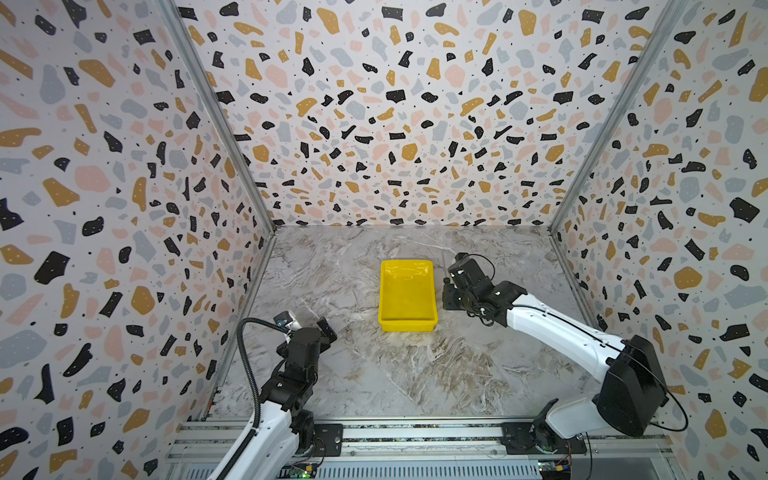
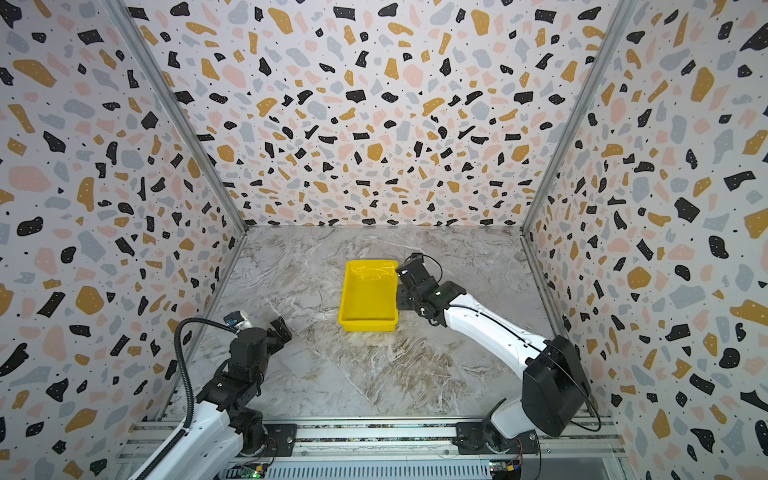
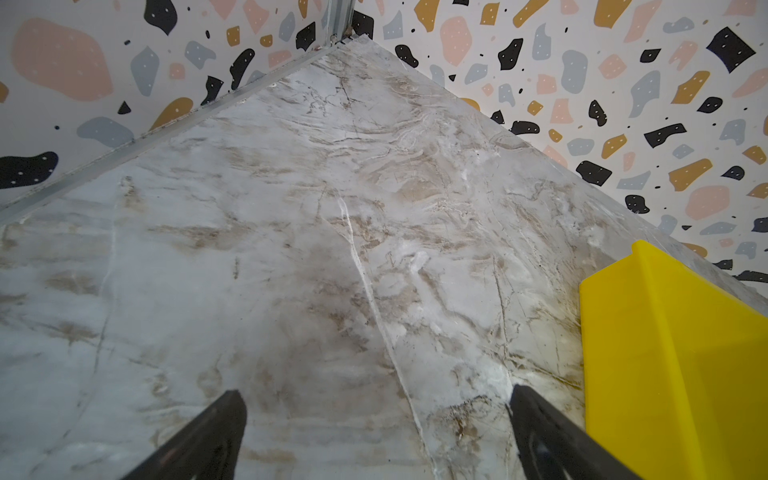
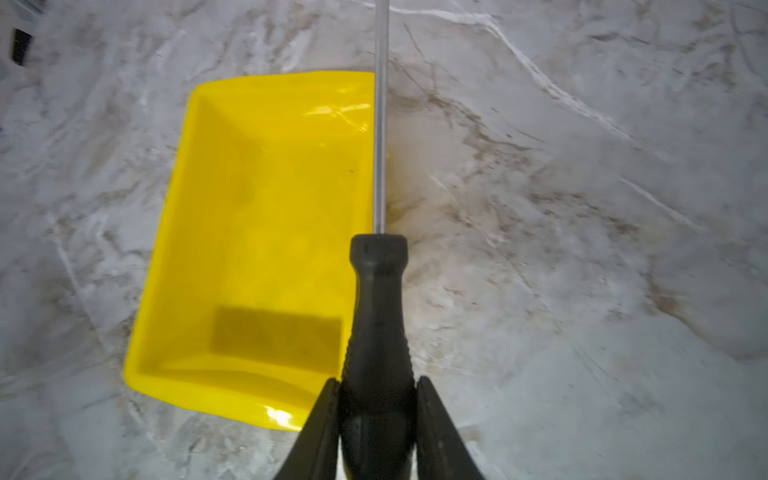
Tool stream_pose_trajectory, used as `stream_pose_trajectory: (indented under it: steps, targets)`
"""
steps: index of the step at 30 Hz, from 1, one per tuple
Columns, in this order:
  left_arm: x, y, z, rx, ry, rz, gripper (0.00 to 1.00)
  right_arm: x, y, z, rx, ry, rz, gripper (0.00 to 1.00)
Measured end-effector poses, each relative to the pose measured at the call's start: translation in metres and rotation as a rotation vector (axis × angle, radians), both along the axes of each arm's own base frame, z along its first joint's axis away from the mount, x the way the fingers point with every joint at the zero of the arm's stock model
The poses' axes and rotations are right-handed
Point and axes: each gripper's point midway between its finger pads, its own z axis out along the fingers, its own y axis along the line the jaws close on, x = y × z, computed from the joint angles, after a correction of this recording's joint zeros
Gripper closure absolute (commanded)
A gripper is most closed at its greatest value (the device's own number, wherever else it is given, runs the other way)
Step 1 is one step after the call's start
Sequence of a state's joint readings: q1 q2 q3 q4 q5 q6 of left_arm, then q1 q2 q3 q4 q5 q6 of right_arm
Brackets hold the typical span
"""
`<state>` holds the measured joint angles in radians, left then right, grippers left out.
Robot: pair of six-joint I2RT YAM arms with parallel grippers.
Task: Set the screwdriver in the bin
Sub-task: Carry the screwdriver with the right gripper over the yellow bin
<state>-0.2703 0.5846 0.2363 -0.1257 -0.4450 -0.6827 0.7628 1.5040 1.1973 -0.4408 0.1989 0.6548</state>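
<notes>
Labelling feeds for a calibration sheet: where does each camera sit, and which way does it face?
Both top views: high over the front rail, looking down at table and bin; left arm and right arm show.
Left wrist: on the left arm, facing across the table toward a wall corner; open left pincer shows.
Right wrist: on the right arm, looking down along the screwdriver; right pincer, shut on its handle, shows.
Shared: the bin appears in every view.

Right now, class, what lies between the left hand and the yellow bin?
Only bare marble tabletop; the left wrist view shows nothing between the left hand and the bin.
</notes>
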Motion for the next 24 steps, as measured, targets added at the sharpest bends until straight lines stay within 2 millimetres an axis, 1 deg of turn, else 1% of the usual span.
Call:
stream_pose_trajectory:
  steps: [2,4,7,9,13,16,19,24]
  targets:
    - [0.000,0.000,0.000,0.000,0.000,0.000,0.00,0.000,0.027,-0.001,0.039,0.003,0.019,0.88]
    - [0.000,0.000,0.000,0.000,0.000,0.000,0.00,-0.002,0.051,-0.010,0.077,0.023,0.034,0.88]
    - [0.000,0.000,0.000,0.000,0.000,0.000,0.00,-0.001,0.077,-0.033,0.123,0.076,0.037,0.88]
    - [0.000,0.000,0.000,0.000,0.000,0.000,0.00,0.002,0.088,-0.049,0.140,0.114,0.028,0.88]
    - [0.000,0.000,0.000,0.000,0.000,0.000,0.00,0.007,0.103,-0.074,0.162,0.171,0.016,0.88]
    - [0.000,0.000,0.000,0.000,0.000,0.000,0.00,0.009,0.108,-0.083,0.169,0.192,0.012,0.88]
    - [0.000,0.000,0.000,0.000,0.000,0.000,0.00,0.010,0.112,-0.081,0.181,0.197,0.010,0.88]
    - [0.000,0.000,0.000,0.000,0.000,0.000,0.00,0.017,0.121,-0.069,0.222,0.179,0.006,0.88]
